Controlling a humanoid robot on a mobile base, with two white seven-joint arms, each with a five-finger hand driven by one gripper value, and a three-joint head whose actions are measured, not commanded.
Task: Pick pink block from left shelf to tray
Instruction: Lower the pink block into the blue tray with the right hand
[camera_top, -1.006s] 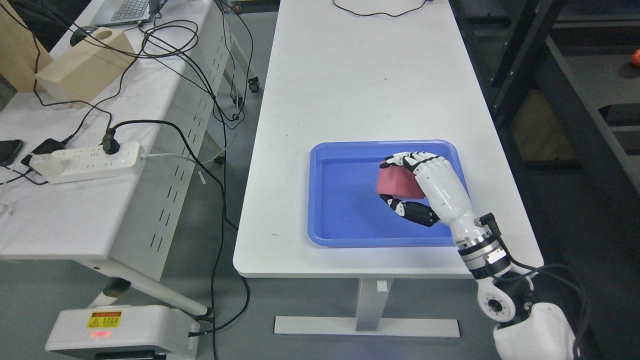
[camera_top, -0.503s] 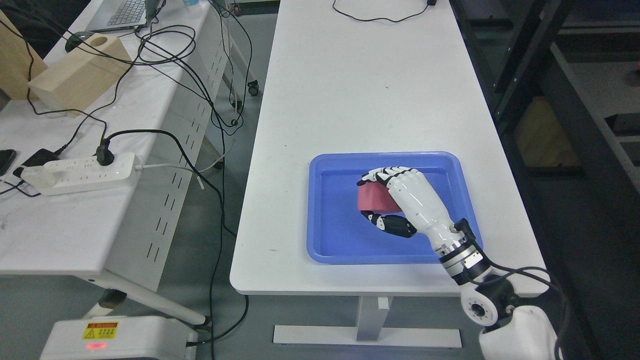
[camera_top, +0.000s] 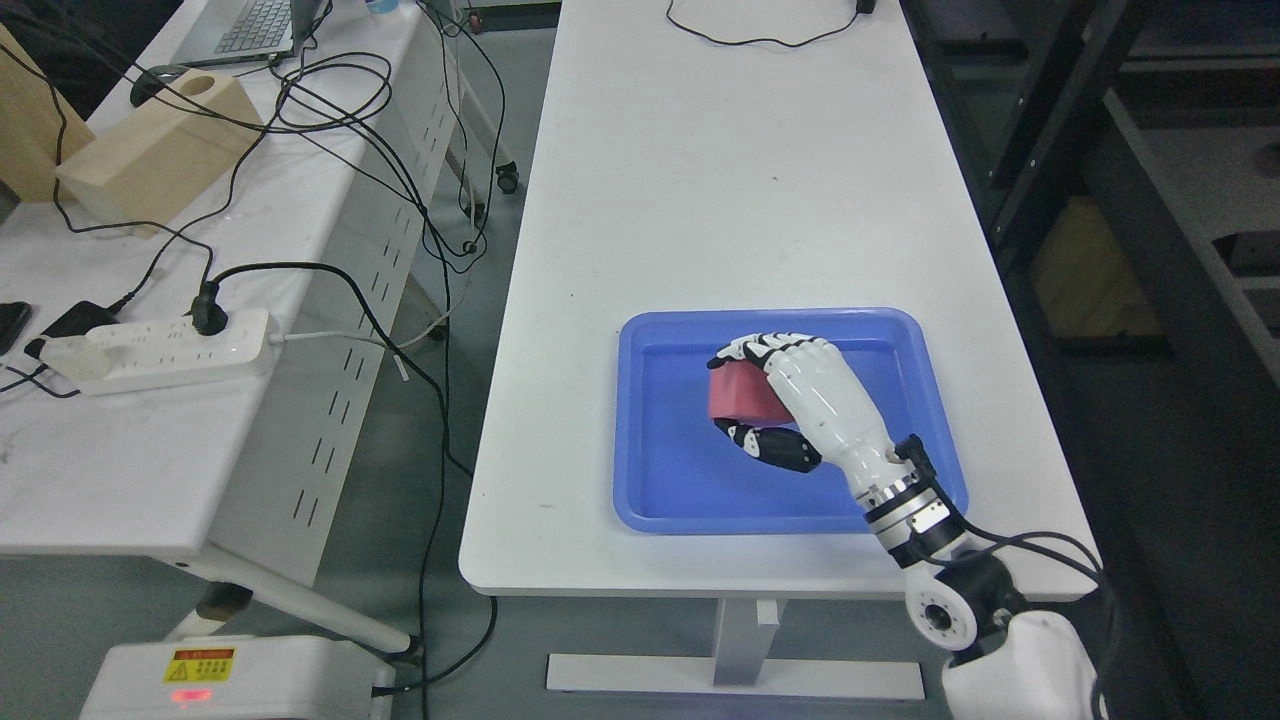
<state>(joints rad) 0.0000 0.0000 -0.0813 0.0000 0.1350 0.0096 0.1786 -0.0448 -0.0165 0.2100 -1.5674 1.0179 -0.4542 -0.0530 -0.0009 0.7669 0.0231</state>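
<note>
Right hand (camera_top: 790, 400) closed around the pink block (camera_top: 738, 396), low over the middle of the blue tray (camera_top: 660, 500).

Its white fingers (camera_top: 760, 350) curl over the block's top and the dark thumb hooks beneath it, so the grip is full; whether the block's underside touches the tray floor I cannot tell. Against the tray, the hand has moved from the right-hand part towards the centre in the last second and appears lower, while the camera has shifted too. That suggests the carry is nearly done and only the release remains. The tray sits near the front edge of a long white table (camera_top: 720, 180), bare but for a black cable (camera_top: 760, 35) at its far end. To the left stands a second bench with a power strip (camera_top: 150, 345), tangled leads and a wooden box (camera_top: 150, 150); dark shelving (camera_top: 1150, 250) runs along the right.
</note>
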